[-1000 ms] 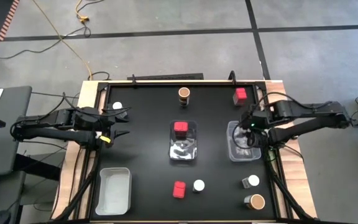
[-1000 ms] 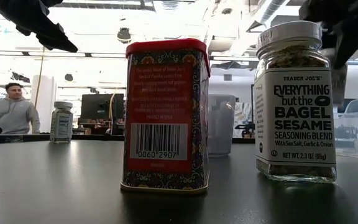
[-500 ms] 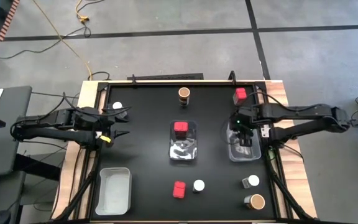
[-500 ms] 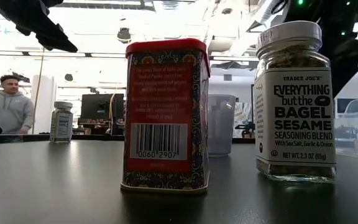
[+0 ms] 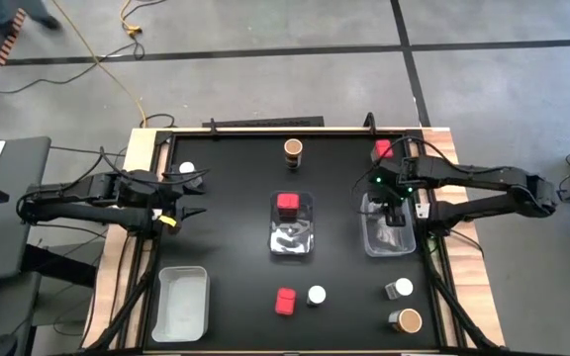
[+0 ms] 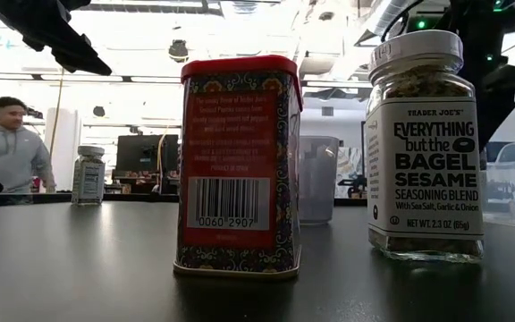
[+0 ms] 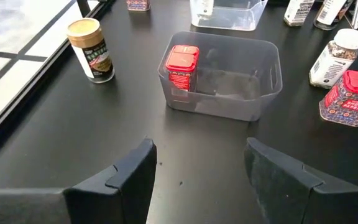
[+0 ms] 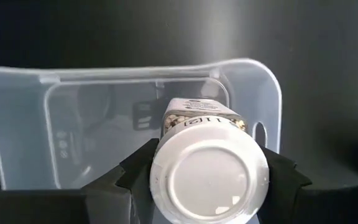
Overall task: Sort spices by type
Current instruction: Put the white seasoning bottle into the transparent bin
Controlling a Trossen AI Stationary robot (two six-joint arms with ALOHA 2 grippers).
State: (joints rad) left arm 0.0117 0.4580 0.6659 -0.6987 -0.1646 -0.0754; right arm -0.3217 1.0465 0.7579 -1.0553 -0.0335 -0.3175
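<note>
So the whole thing comes down to jar vs. bin right now. My right hand (image 8: 197,180) is clamped on a white-lidded jar (image 8: 209,177), fingers pinching it from both sides just under the lid. In the right wrist view the lid faces the camera, so the jar's long axis runs straight away from the wrist, bottom end toward the clear bin (image 8: 253,81). From the top view that bin (image 5: 368,229) sits right of center in the frame, and the right hand (image 5: 392,188) hangs over its upper end. So the drop spot is basically straight under the jar, not off to any side. If I'm reading it right, all that's left is going down and letting go. I can't tell how far the jar bottom is from the bin floor, though.

Left hand (image 7: 197,168) is nowhere close. It's parked at the left edge of the bench (image 5: 226,188), fingers apart with nothing in them, pointed at the middle bin (image 7: 272,68) with a red tin (image 7: 181,65) in it. Right arm is clearly the one for this.

The other spices sit loose on the bench, mostly along the bottom of the top view.
</note>
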